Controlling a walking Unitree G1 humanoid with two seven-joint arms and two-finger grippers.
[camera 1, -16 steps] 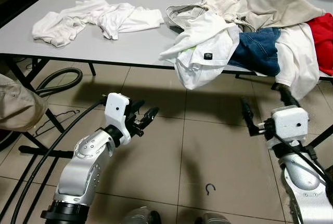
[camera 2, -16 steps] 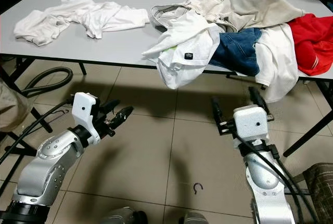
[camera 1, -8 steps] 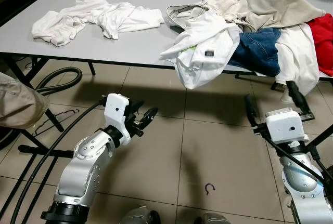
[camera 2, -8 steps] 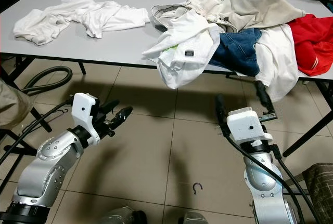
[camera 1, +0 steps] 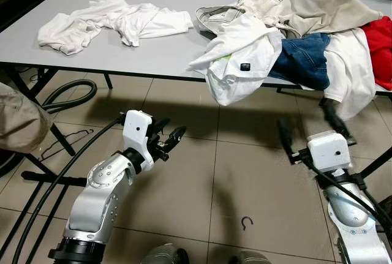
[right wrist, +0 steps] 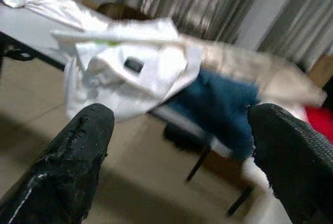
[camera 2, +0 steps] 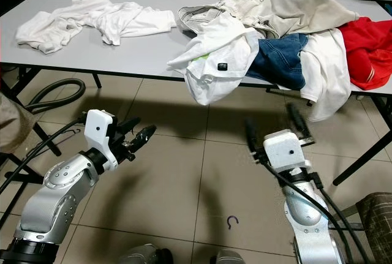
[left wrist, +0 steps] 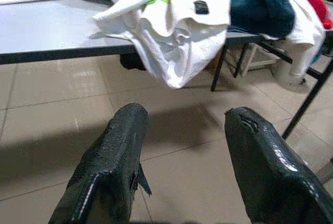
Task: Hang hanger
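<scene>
Nearest to the robot, a small dark hook-shaped piece (camera 1: 247,222) lies on the tiled floor (camera 1: 184,184) between the two arms.

The left end effector (camera 1: 168,141) is held above the floor, in front of the table, with its two black fingers (left wrist: 112,161) apart by a moderate gap and nothing between them. It points toward the clothes that hang over the table edge. The right end effector (camera 1: 306,130) is raised on the other side, also above the floor and just below the table edge. Its fingers (right wrist: 73,156) are spread wide and hold nothing.

The hanger (camera 1: 66,141), a thin dark wire one, lies on the floor at the robot's left, under the near edge of the table and beside a black hose (camera 1: 67,95). It is well apart from both end effectors. A piece of beige cloth (camera 1: 21,123) is seen at the left border.

Farther away stands the grey table (camera 1: 153,49). On its left part lies a crumpled white garment (camera 1: 110,22). On its right part there is a pile: a white shirt (camera 1: 239,62) with a small dark tag, which droops over the near edge, blue jeans (camera 1: 303,59) beside it, a beige garment (camera 1: 306,10) on top, another white piece (camera 1: 352,68) hanging down, and a red garment (camera 1: 380,43) at the far right.
</scene>
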